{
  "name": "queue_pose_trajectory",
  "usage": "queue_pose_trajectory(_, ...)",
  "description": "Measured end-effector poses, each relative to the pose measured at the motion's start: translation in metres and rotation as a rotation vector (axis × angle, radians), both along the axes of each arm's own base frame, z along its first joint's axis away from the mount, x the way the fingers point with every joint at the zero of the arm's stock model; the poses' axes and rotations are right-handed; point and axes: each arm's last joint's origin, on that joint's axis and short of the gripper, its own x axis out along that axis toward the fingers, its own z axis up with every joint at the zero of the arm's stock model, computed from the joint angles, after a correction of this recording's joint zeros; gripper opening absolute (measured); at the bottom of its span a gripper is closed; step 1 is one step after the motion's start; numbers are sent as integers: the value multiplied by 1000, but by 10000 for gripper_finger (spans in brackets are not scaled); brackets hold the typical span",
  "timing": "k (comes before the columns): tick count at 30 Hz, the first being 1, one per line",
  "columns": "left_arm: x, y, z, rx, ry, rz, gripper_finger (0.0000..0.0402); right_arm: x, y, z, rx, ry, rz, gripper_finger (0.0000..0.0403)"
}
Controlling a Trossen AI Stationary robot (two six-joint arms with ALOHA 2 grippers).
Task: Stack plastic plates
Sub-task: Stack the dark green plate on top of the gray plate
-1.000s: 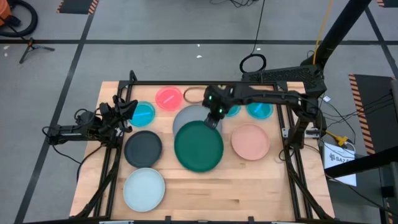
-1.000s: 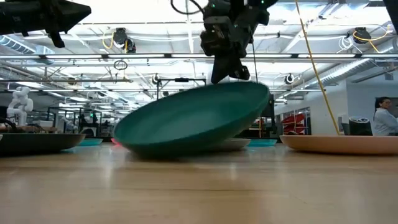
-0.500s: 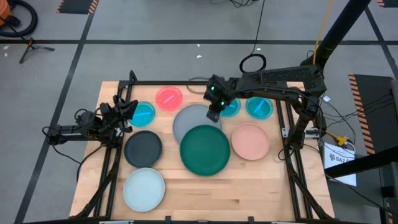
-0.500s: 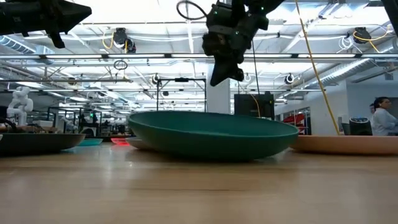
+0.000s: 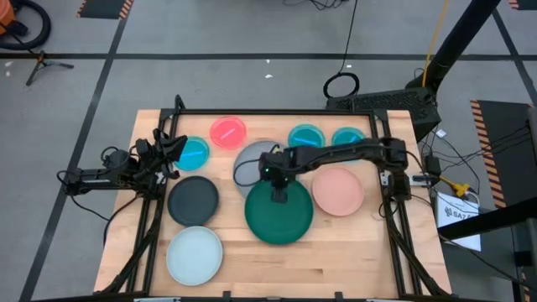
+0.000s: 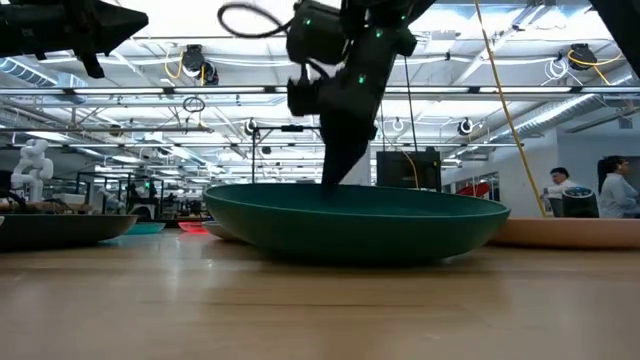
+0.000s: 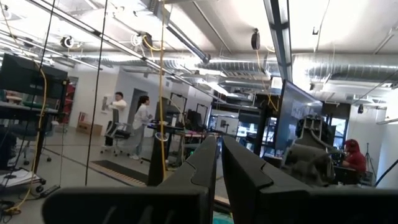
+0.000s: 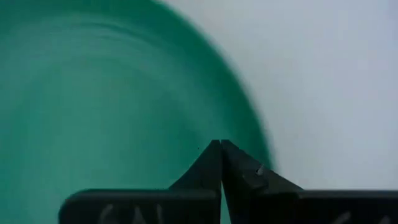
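Observation:
The dark green plate lies tilted, its far side up on the grey plate. My right gripper is shut. It reaches down inside the green plate, by its far rim. Around them lie the salmon-pink plate, black plate, pale blue plate, pink-red plate and three small bright blue plates. My left gripper waits shut, above the table's left edge. My right gripper has its shut fingertips just above the green plate's inner floor, close to the far rim. It comes from above, slanting in from the table's far right. The plate sits a little tilted on the table.
A black frame runs around the wooden table. Bare wood shows along the near edge, to the right of the pale blue plate. People stand in the room beyond the table.
A second ago my right gripper held the green plate's far edge up, so the plate was tilted. It let go and the plate dropped, still a little tilted. The gripper then moved toward the near edge and down into the plate, which slid a little toward the near edge.

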Motion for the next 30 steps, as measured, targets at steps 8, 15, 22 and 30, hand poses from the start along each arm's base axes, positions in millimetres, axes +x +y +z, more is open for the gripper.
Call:
queue_pose_trajectory(8,0,0,0,-2,-2,-1,31,2,-14,-3,-167,-2,-105,0)
queue_pose_trajectory(15,0,0,0,-2,-2,-1,31,4,-32,-1,-190,-49,-167,0)
queue_pose_trajectory(22,0,0,0,-3,-3,-1,31,14,-57,6,-220,-195,-198,0)
queue_pose_trajectory(30,0,0,0,-3,-4,-2,31,16,-70,10,-177,-266,-206,0)
